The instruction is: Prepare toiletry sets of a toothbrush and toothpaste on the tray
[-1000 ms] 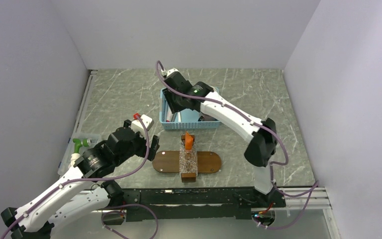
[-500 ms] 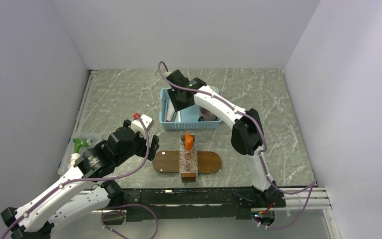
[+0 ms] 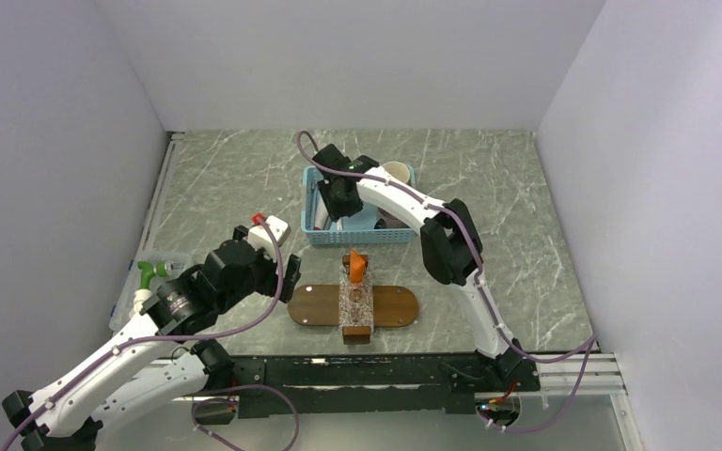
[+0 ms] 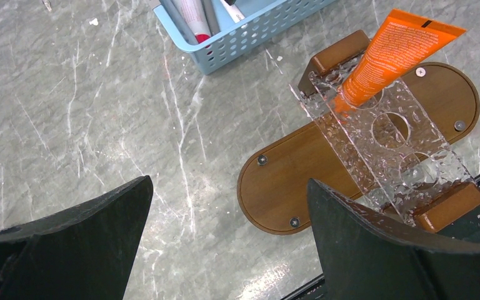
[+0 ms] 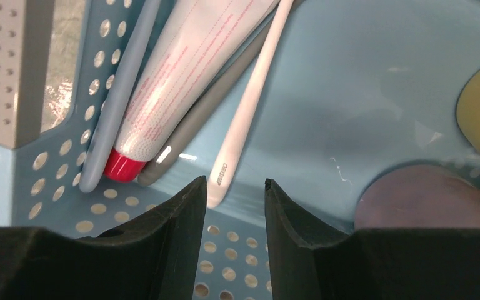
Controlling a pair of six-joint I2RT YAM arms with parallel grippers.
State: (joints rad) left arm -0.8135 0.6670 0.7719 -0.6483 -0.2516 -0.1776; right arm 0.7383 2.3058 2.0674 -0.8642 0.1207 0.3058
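Toothpaste [image 4: 392,55] stood narrow end down in the clear rack [image 4: 387,137] on the tray [image 4: 287,181], leaning a bit, crimped end up. Left gripper [image 4: 228,187] was wide open and empty. Right gripper [image 5: 231,187] was half-open by a white toothbrush [image 5: 250,100] in the basket [image 5: 31,162], holding nothing.

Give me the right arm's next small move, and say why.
Probably lower the right pincer a little and close on the white toothbrush handle in the blue basket. Its jaws stand apart just over that handle's end, and the orange toothpaste already stands in the clear holder on the tray, where no toothbrush shows yet.
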